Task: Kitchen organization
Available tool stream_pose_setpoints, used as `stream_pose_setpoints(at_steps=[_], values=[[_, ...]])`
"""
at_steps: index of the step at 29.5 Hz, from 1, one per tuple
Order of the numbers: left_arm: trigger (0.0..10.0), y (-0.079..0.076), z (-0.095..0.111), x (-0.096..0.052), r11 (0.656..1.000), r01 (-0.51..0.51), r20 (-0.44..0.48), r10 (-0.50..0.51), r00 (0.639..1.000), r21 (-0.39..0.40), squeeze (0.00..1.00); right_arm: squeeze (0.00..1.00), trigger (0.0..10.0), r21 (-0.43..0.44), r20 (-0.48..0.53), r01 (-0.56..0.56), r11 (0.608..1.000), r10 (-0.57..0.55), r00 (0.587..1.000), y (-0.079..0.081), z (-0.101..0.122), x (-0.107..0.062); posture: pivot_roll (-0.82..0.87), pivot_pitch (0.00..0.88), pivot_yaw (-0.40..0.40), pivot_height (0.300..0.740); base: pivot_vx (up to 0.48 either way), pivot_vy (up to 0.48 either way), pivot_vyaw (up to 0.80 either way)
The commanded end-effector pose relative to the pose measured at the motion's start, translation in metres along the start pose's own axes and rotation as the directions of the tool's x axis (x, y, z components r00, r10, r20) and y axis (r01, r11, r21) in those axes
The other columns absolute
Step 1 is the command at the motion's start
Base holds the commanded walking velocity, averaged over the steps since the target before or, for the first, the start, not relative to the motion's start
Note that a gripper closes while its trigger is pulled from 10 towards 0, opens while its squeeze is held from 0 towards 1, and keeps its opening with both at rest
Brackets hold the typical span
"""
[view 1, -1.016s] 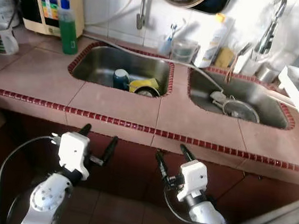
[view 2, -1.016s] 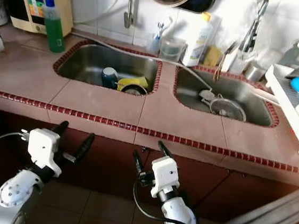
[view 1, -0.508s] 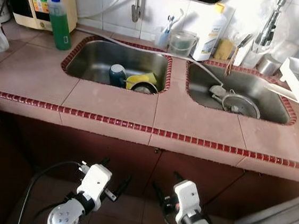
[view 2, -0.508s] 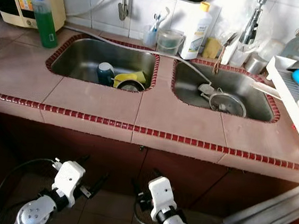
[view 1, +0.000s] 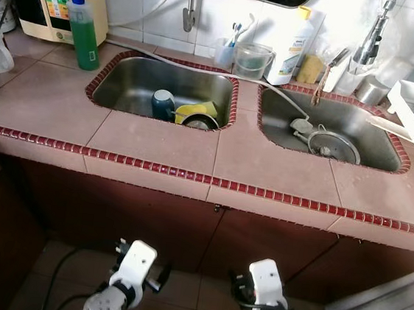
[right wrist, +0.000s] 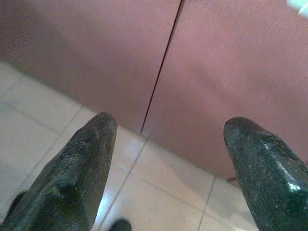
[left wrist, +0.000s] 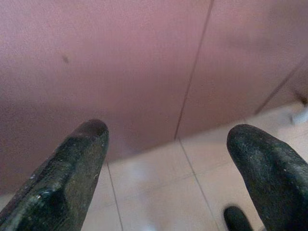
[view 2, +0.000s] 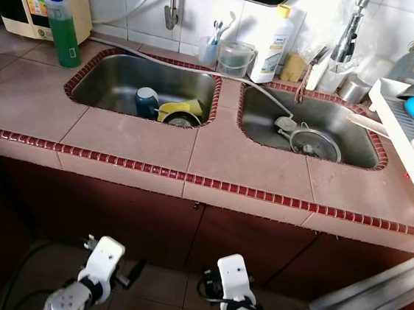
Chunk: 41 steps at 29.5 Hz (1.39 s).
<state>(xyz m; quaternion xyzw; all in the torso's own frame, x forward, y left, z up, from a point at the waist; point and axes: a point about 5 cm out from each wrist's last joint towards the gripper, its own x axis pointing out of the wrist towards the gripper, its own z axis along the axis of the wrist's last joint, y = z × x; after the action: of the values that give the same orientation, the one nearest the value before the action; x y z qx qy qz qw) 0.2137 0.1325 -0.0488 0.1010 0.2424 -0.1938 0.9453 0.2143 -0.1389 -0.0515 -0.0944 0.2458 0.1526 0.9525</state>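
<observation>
Fingers (left wrist: pixel 72 178) of left gripper (left wrist: pixel 166 168) and right gripper (right wrist: pixel 168 163) were held spread, empty | aimed at dark red cabinet doors (right wrist: pixel 202 72) | below pink-tiled counter (view 1: pixel 157 139).

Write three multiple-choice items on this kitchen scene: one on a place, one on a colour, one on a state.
1. Where does the blue cup lie?
A. left sink
B. right sink
C. dish rack
2. What colour is the liquid in the bottle at the left?
A. red
B. green
C. clear
3. How are the left gripper's fingers?
A. shut on a cup
B. shut empty
C. open

Key: A, the blue cup lies in the left sink by a yellow sponge; B, the bottle holds green liquid; C, the left gripper shows its fingers spread before the cabinet doors.
</observation>
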Motion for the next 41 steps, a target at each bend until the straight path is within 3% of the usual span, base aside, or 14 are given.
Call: stream_pose_setpoints(at_steps=[1, 8, 18, 21, 23, 29, 41], values=[[10.0, -0.003, -0.006, 0.000, 1.000, 0.002, -0.044, -0.001, 0.999, 0.002, 0.00, 0.00, 10.0, -0.024, -0.048, -0.006, 1.000, 0.005, 0.999, 0.000, -0.007, -0.002, -0.13, 0.017, -0.072, 0.740, 0.000, 0.000, 0.00], [10.0, 0.005, -0.026, -0.007, 0.999, -0.047, -0.171, 0.045, 0.984, -0.006, 0.00, 0.00, 10.0, -0.020, -0.181, 0.005, 1.000, -0.009, 0.983, -0.004, -0.028, -0.010, -0.13, 0.004, -0.063, 0.740, 0.000, 0.000, 0.00], [10.0, 0.025, -0.045, -0.019, 0.988, -0.155, -0.286, 0.145, 0.947, -0.011, 0.00, 0.00, 10.0, 0.017, -0.281, 0.044, 0.999, -0.038, 0.959, -0.008, -0.048, -0.022, -0.14, 0.000, -0.052, 0.740, 0.000, 0.000, 0.00], [10.0, 0.027, -0.049, -0.023, 0.988, -0.152, -0.303, 0.143, 0.942, -0.007, 0.00, 0.00, 10.0, 0.048, -0.314, 0.080, 0.996, -0.061, 0.947, -0.011, -0.055, -0.027, -0.14, 0.000, -0.052, 0.740, 0.000, 0.000, 0.00], [10.0, 0.032, -0.055, -0.028, 0.986, -0.168, -0.333, 0.156, 0.930, -0.008, 0.00, 0.00, 10.0, 0.116, -0.340, 0.102, 0.988, -0.057, 0.939, -0.013, -0.062, -0.032, -0.14, 0.000, -0.051, 0.740, 0.000, 0.000, 0.00], [10.0, 0.040, -0.061, -0.035, 0.974, -0.224, -0.364, 0.196, 0.911, -0.036, 0.00, 0.00, 10.0, 0.181, -0.397, 0.232, 0.956, -0.145, 0.906, -0.025, -0.074, -0.043, -0.14, 0.000, -0.055, 0.740, 0.000, 0.000, 0.00], [10.0, 0.034, -0.068, -0.039, 0.971, -0.230, -0.384, 0.187, 0.904, -0.070, 0.00, 0.00, 10.0, 0.171, -0.429, 0.233, 0.957, -0.140, 0.892, -0.018, -0.082, -0.048, -0.14, 0.000, -0.048, 0.740, 0.000, 0.000, 0.00]])
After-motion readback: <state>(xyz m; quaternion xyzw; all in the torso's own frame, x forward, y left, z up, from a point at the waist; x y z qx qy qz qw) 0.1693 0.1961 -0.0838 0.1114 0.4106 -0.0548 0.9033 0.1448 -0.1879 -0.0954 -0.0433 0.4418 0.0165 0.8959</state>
